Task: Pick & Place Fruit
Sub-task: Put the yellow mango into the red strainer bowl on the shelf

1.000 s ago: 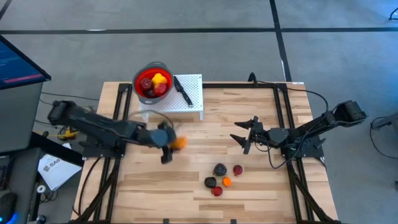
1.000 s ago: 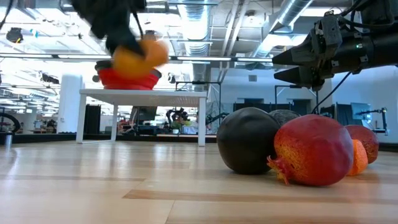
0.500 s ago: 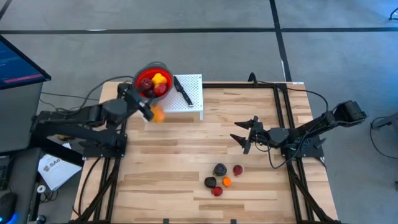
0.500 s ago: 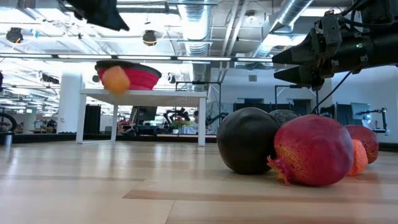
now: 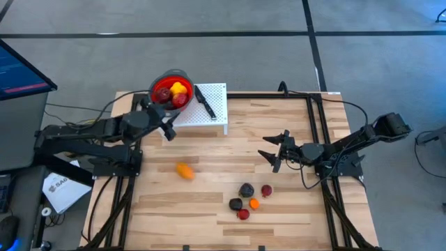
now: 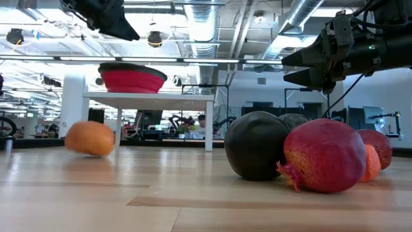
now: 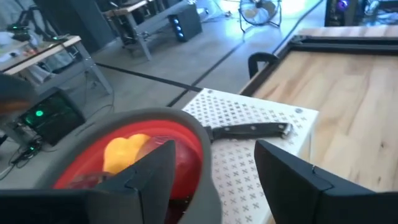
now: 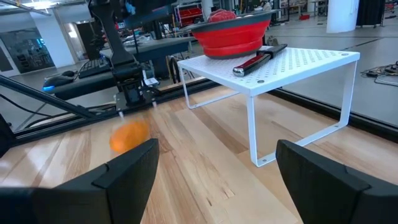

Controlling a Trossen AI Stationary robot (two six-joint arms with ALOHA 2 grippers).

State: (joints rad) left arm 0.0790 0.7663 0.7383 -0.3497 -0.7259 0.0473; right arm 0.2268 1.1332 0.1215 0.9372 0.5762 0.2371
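An orange fruit (image 5: pixel 184 170) lies loose on the wooden table, left of its middle; it also shows in the low view (image 6: pixel 90 138) and the right wrist view (image 8: pixel 129 135). My left gripper (image 5: pixel 167 127) stands open and empty beside the red bowl (image 5: pixel 174 72), at about rim height (image 7: pixel 214 180). The bowl holds a yellow fruit (image 5: pixel 178 88) and red ones (image 5: pixel 164 93). Several more fruits (image 5: pixel 247 197) sit in a cluster at the near middle. My right gripper (image 5: pixel 268 155) waits open above the table's right half.
The bowl stands on a white perforated stand (image 5: pixel 216 115) at the far left, next to a black-handled knife (image 5: pixel 204 101). Black frame rails run along the table's left and right sides. Bare wood lies between the orange fruit and the cluster.
My left gripper has carried the orange fruit up and toward the far left, to the bowl, and tipped up nearer level. The fruit left the gripper beside the bowl, fell past the stand, and now lies on the table nearer the front.
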